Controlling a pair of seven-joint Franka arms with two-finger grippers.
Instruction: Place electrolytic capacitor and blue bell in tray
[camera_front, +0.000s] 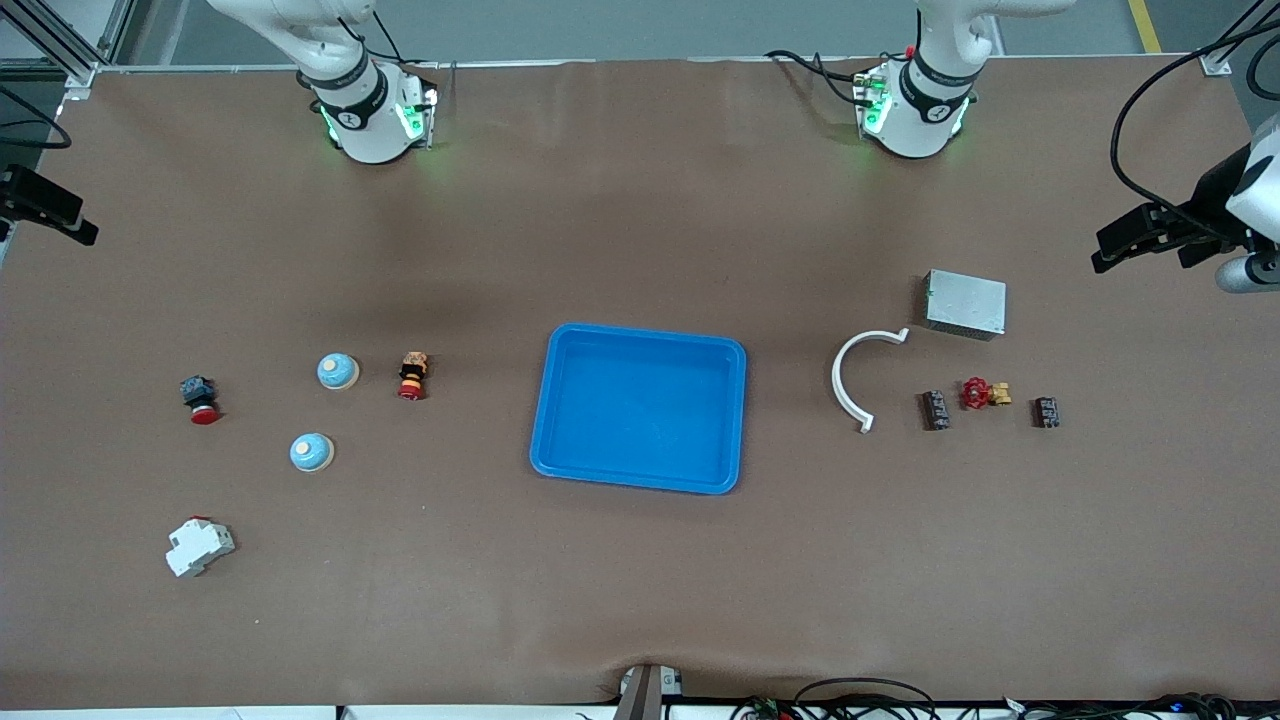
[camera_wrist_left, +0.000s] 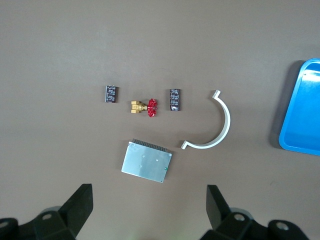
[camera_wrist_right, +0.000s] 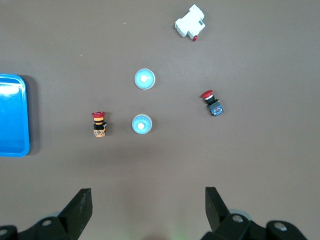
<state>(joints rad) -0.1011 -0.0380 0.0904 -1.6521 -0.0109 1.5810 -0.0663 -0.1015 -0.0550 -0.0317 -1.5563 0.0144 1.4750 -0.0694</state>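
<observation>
The bright-blue tray lies mid-table with nothing in it. Two blue bells sit toward the right arm's end and show in the right wrist view. Two small dark capacitors lie toward the left arm's end and show in the left wrist view. My left gripper is open, high over the table by the grey box. My right gripper is open, high over the table by the bells. Both grippers show in the front view.
A grey metal box, a white curved clip and a red-handled brass valve lie by the capacitors. Two red push buttons and a white breaker lie by the bells.
</observation>
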